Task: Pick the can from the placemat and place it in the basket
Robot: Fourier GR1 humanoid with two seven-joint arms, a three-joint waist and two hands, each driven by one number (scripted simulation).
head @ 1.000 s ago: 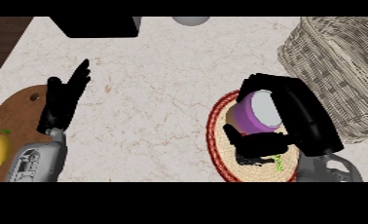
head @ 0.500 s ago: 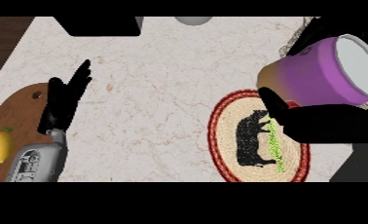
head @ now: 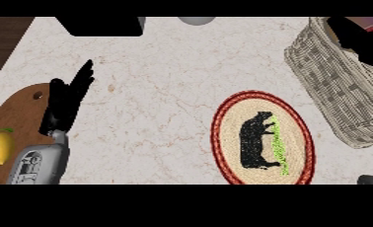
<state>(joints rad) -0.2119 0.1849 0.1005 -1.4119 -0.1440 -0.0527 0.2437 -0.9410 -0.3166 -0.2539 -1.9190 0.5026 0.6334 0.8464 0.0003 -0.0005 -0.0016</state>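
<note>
Since the placemat [head: 227, 137] lies bare, showing only its cow motif, the can is judged lifted off. Only a purplish sliver [head: 363, 19] at the top right edge, above the basket [head: 328, 80], may be it. The right hand [head: 351, 36] hangs over the basket's rim, presumably for the drop; whether it grips anything cannot be told. The left hand [head: 69, 97] rests open over a wooden board [head: 22, 115], clear of the work. The counter [head: 167, 73] is pale marble, with a dark box [head: 102, 25] at its far edge.

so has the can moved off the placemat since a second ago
Yes. It sat on the placemat under the right hand, then rose toward the basket. Now the placemat is bare and the can is out of sight.
</note>
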